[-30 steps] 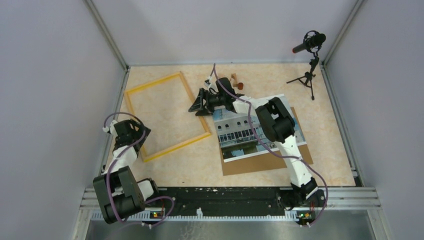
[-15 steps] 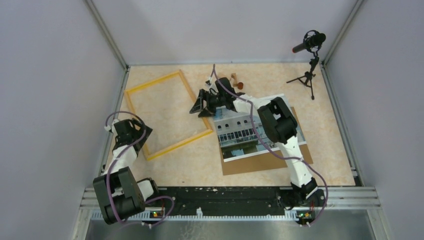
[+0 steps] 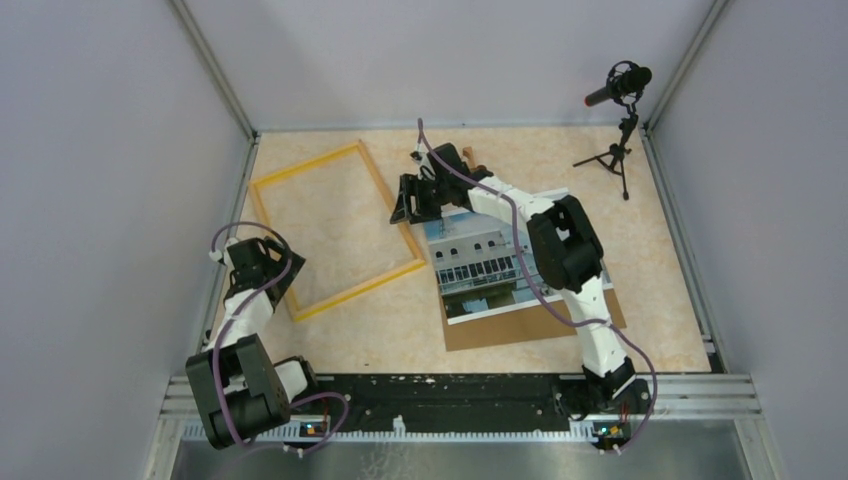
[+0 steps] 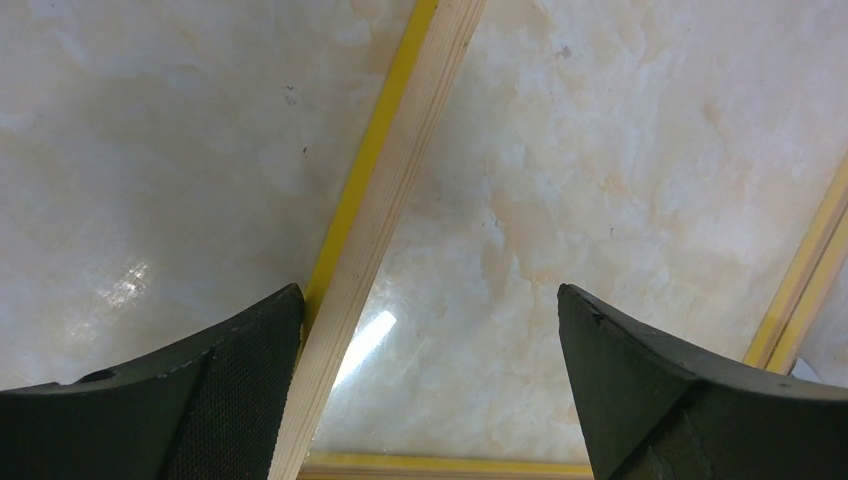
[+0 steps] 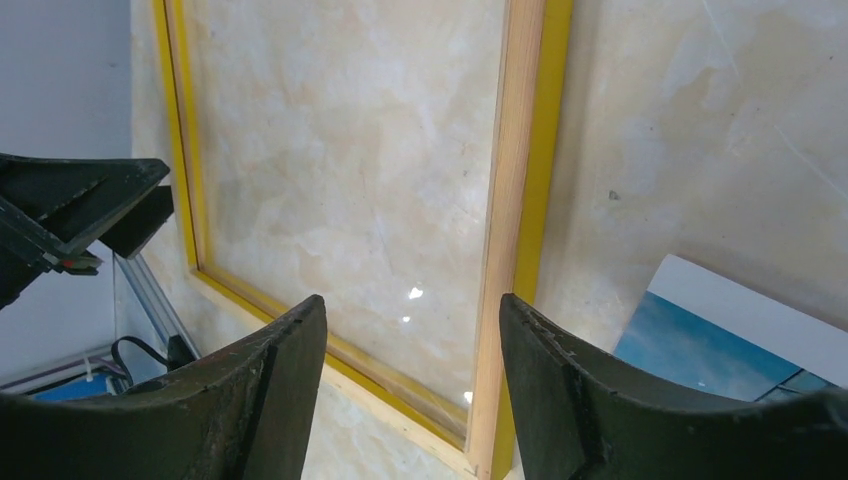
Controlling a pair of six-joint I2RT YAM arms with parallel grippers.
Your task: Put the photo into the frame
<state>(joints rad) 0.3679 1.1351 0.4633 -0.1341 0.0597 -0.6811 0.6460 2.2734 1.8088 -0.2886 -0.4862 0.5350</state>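
Observation:
The frame (image 3: 303, 165), thin yellow-orange wood, lies flat at the left middle of the table. The photo (image 3: 480, 270), a white building under blue sky, lies right of it on a brown backing board (image 3: 530, 328). My right gripper (image 3: 403, 205) is open and empty, hovering over the frame's right rail (image 5: 525, 200); a corner of the photo (image 5: 720, 340) shows at lower right in the right wrist view. My left gripper (image 3: 282, 280) is open and empty over the frame's near-left corner, its left finger (image 4: 230, 380) beside the frame's rail (image 4: 385, 190).
A microphone on a black tripod (image 3: 615, 120) stands at the back right. A small brown wooden piece (image 3: 475, 165) lies behind the right arm. Grey walls enclose the table on the left, back and right.
My right gripper has turned above the frame's right rail. The left arm, the frame and the photo have not moved.

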